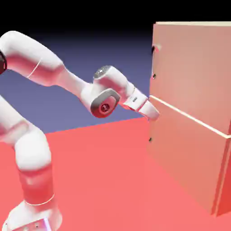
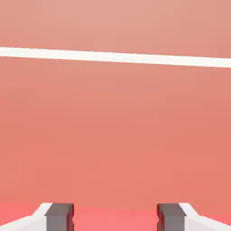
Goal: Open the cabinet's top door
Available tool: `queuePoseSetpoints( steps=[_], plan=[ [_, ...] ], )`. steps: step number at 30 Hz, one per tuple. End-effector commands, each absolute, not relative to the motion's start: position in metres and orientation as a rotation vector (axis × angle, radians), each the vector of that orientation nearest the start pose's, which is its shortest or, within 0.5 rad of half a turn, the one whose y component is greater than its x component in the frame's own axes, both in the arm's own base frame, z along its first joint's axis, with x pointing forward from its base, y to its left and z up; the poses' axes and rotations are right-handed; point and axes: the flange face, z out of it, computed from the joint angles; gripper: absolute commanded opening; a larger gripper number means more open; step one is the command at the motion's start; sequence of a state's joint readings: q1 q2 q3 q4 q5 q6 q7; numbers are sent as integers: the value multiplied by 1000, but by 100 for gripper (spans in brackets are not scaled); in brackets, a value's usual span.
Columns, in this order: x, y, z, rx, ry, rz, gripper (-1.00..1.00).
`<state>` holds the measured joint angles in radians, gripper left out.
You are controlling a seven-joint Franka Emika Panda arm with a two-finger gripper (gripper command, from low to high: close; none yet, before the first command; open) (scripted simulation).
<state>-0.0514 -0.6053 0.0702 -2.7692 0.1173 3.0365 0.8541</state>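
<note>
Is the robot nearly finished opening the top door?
It doesn't look like it. The hand has its fingers wide apart, with nothing between them, so nothing is held. The top door looks shut, above the pale seam. Still left: grab its handle and swing it open.

The exterior view looks from beside the arm [image 1: 38, 58]; the hand view faces the cabinet [image 1: 189, 81] closely. Both share its pale seam [image 1: 189, 116].
</note>
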Motion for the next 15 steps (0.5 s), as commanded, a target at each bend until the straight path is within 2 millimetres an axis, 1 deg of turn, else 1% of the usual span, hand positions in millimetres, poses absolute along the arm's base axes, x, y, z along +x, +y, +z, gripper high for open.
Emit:
queuePoseSetpoints(
  steps=[1,4,8,12,15],
  plan=[
    [391,-1,504,-2193,1223,-1070,0],
    [389,-3,539,-1941,1394,-1068,0],
    [382,1,582,-1602,1554,-1030,0],
    [373,11,620,-1276,1648,-955,0],
    [366,23,644,-1046,1682,-878,0]
  ],
)
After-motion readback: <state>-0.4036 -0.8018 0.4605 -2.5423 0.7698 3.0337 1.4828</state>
